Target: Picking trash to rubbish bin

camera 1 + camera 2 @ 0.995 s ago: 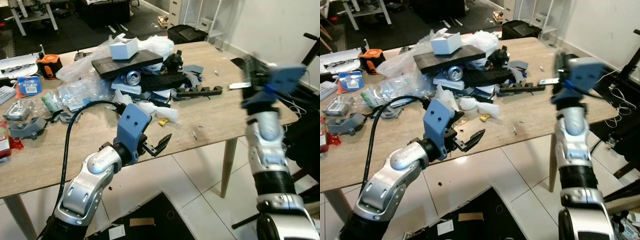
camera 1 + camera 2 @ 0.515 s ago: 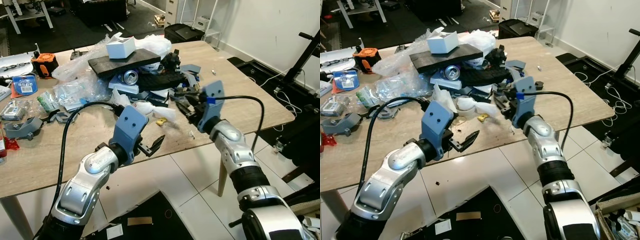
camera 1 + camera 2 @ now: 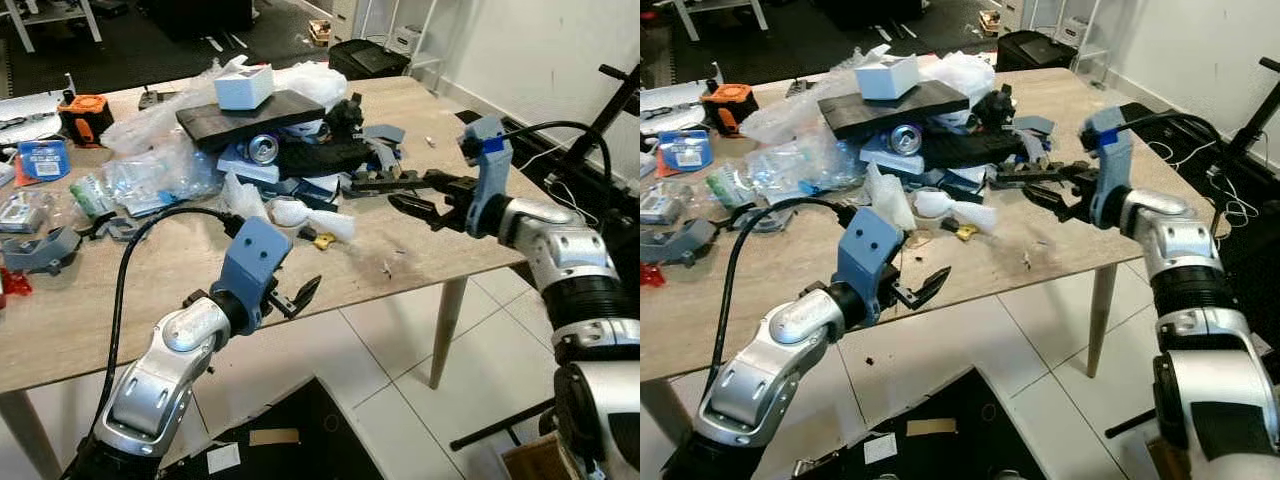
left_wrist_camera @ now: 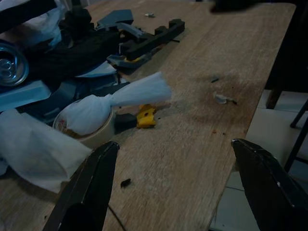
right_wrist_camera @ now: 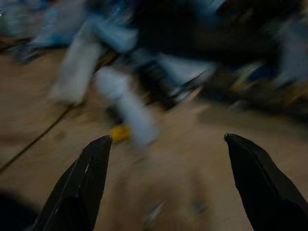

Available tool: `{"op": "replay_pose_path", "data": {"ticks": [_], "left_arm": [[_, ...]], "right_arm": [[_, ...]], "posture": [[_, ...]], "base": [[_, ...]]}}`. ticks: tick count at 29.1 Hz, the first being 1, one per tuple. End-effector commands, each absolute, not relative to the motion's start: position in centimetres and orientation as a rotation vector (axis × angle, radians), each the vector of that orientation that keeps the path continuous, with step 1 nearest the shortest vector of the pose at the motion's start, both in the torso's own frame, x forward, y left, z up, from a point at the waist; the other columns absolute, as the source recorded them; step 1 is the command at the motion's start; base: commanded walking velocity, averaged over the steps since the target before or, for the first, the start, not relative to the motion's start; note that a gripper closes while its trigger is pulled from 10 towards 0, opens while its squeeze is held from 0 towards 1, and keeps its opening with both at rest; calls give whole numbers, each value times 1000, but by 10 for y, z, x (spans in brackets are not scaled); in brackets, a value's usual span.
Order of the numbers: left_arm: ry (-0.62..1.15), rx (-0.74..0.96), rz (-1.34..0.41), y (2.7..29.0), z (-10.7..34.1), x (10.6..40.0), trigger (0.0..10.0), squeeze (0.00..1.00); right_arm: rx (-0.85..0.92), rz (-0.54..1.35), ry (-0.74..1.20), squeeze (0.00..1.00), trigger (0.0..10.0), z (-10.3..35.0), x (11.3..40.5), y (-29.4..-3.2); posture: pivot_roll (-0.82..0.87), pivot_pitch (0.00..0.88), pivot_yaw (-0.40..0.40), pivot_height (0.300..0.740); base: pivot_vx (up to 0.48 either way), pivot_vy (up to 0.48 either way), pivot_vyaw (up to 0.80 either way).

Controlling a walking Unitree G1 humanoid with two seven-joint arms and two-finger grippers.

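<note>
A heap of trash lies on the wooden table [image 3: 470, 235]: a twisted white tissue [image 3: 305, 214] on a tape roll, a small yellow scrap [image 3: 325, 241], a drinks can [image 3: 264, 150], a black board [image 3: 255, 108] carrying a white box [image 3: 245, 88], and clear plastic bags [image 3: 150, 170]. My left gripper [image 3: 295, 295] hangs open just off the table's front edge, pointing at the tissue [image 4: 120, 98] and the yellow scrap [image 4: 144, 115]. My right gripper [image 3: 415, 195] is open above the table, right of the heap, holding nothing. The right wrist view is blurred.
A black notched bar [image 3: 385, 183] lies just beyond the right gripper. An orange tool [image 3: 78, 112], a blue tub [image 3: 45, 160] and grey parts [image 3: 45, 250] sit at the table's left. A black container [image 3: 372, 62] stands on the floor behind the table. White tiles lie below.
My right arm has swung down from a raised pose at the right, passed the table's front, and now reaches in from the right. The left gripper has hardly moved.
</note>
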State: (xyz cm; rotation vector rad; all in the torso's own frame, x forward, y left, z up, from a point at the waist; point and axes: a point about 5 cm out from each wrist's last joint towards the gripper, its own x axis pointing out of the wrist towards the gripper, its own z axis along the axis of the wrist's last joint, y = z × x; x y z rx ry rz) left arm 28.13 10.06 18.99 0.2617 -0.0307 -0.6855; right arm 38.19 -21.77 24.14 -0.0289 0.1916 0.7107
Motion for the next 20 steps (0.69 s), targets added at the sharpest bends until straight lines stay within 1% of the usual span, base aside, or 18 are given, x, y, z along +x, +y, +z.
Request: {"op": "replay_pose_path", "data": {"ticks": [1, 3, 10, 12, 13, 15, 16, 19, 20], "left_arm": [[-15, 275, -690, 102, 188, 282, 10000, 0], [-13, 280, -705, 102, 189, 282, 10000, 0], [5, 298, -732, 102, 188, 281, 10000, 0], [11, 303, -741, 102, 187, 280, 10000, 0], [11, 303, -741, 102, 187, 280, 10000, 0], [12, 304, -749, 101, 188, 280, 10000, 0], [12, 302, -750, 101, 188, 280, 10000, 0], [12, 302, -750, 101, 188, 280, 10000, 0], [15, 302, -749, 101, 187, 279, 10000, 0]], "right_arm": [[14, 748, 218, 1000, 10000, 242, 380, -219], [86, 808, 275, 1000, 10000, 237, 376, -222], [139, 887, 339, 1000, 10000, 230, 374, -218], [177, 950, 365, 1000, 10000, 227, 371, -215], [177, 950, 365, 1000, 10000, 227, 371, -215], [286, 1064, 372, 1000, 10000, 226, 365, -210], [303, 1080, 370, 1000, 10000, 226, 364, -210], [309, 1086, 365, 1000, 10000, 225, 363, -209], [261, 1061, 359, 1000, 10000, 218, 365, -205]], "posture": [[198, 156, -41, 740], [205, 156, -37, 740], [210, 152, -28, 740], [212, 154, -26, 740], [212, 154, -26, 740], [212, 155, -28, 740], [212, 155, -28, 740], [211, 156, -31, 740], [212, 159, -31, 740]], "base": [[0, 0, 0], [0, 0, 0], [0, 0, 0], [0, 0, 0], [0, 0, 0], [0, 0, 0], [0, 0, 0], [0, 0, 0], [0, 0, 0]]}}
